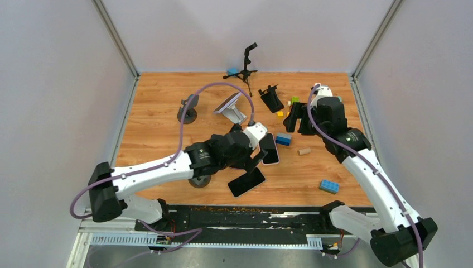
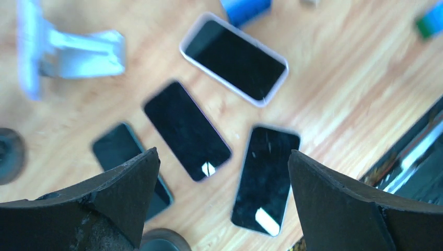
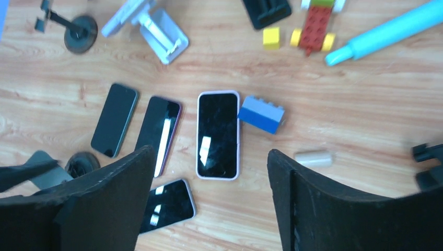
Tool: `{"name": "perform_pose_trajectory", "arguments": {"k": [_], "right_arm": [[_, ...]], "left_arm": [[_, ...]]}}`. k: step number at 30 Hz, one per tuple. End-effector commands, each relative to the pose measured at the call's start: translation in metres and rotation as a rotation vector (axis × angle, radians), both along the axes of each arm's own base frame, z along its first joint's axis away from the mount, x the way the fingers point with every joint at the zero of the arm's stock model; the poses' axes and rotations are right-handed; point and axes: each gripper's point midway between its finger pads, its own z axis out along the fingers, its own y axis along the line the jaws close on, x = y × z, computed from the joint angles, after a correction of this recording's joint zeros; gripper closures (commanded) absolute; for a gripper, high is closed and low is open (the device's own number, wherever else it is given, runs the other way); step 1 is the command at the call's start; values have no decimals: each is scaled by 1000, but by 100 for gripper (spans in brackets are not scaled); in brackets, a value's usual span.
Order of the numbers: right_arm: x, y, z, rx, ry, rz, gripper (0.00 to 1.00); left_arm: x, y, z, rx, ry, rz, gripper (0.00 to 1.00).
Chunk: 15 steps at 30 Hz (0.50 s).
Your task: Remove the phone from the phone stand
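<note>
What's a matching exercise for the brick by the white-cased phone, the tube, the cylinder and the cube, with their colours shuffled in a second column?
Things:
1. brick by the white-cased phone
2. tube
3. cylinder
4. cube

Colours:
a. yellow
b. beige
c. blue
d. cyan

Pairs: 1-c, 2-d, 3-b, 4-a
</note>
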Motion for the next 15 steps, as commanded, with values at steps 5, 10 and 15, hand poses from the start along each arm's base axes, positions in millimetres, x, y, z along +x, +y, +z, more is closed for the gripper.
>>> {"name": "perform_pose_trajectory", "arguments": {"k": [5,10,15], "right_arm": [[-6,-46,100,-96,-396,-102,0],[-29,-75,124,-95,-551,-205,0],[-45,-91,132,-68,-625,-268,0]], "left_arm": [[32,80,116,-13,-222,384,0],[21,139,134,-73,-261,542,0],[7,188,132,-183,-268,665,0]]}}
